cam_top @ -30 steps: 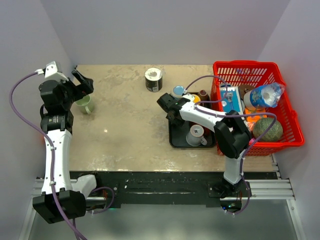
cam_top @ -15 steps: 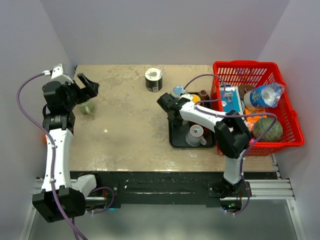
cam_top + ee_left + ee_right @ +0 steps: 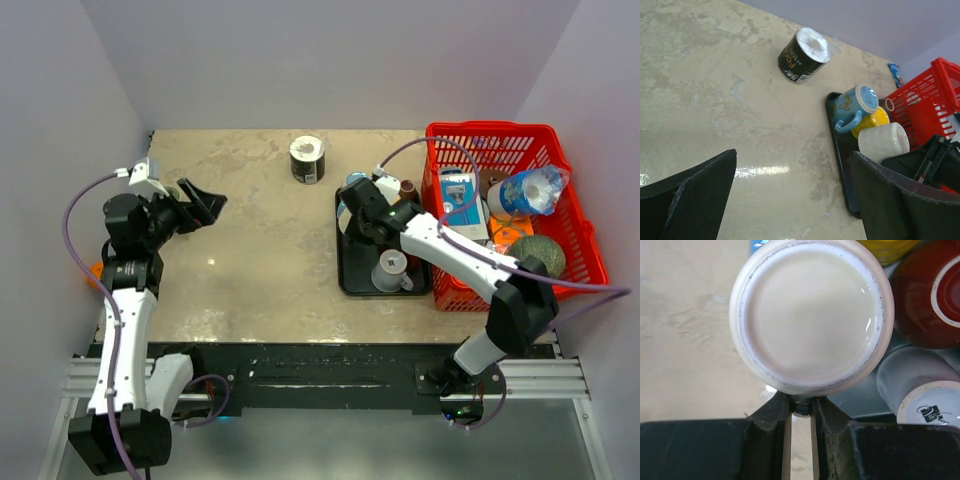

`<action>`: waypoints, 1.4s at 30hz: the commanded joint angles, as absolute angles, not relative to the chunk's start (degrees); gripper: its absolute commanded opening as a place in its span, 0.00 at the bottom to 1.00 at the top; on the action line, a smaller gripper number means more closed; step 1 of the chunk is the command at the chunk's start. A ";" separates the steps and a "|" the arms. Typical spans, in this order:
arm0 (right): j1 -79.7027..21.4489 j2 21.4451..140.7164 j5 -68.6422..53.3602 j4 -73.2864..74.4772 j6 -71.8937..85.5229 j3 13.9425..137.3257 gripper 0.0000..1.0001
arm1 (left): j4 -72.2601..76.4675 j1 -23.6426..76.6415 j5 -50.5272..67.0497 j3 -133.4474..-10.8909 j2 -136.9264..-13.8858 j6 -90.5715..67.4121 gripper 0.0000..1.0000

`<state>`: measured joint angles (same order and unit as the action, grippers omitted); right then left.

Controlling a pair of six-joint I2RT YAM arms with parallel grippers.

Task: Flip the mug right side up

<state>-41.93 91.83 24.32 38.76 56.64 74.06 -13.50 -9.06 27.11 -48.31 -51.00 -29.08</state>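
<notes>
A cream-white mug [image 3: 810, 315] shows its flat base to the right wrist camera; its opening is hidden. My right gripper [image 3: 801, 407] is shut on the mug's handle, just below the rim of the base. From above, the right gripper [image 3: 352, 215] holds the mug [image 3: 345, 210] over the left edge of the black tray [image 3: 350, 282]. The left wrist view shows the same mug [image 3: 883, 141] raised above the tray [image 3: 842, 165]. My left gripper [image 3: 205, 205] hangs open over the bare table, well left of the tray, with nothing between its fingers [image 3: 695, 192].
A blue mug [image 3: 855, 102] and a yellow one [image 3: 879, 118] stand at the tray's back. A red mug [image 3: 927, 300] and a grey-white mug [image 3: 390, 268] are on the tray too. A black roll [image 3: 307, 158] stands behind. The red basket [image 3: 580, 272] of groceries is at the right.
My right gripper closed on the white mug's handle and lifted it off the tray, moving nearly straight up. My left arm swung right, away from the table's left edge.
</notes>
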 commanded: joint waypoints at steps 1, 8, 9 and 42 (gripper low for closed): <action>-41.84 82.02 19.70 29.11 52.12 71.82 0.00 | -7.92 -7.39 31.54 -46.32 -44.75 -32.94 0.99; -41.75 66.81 4.40 15.48 47.37 65.13 0.00 | -3.44 -6.24 43.85 -43.25 -41.49 -39.27 0.99; -41.75 64.97 2.92 11.64 47.46 64.69 0.00 | -1.95 -5.98 45.42 -42.81 -41.31 -40.33 0.99; -44.65 62.40 -18.10 -32.24 57.39 54.15 0.00 | 49.22 20.64 37.63 -33.40 -52.12 -72.15 0.95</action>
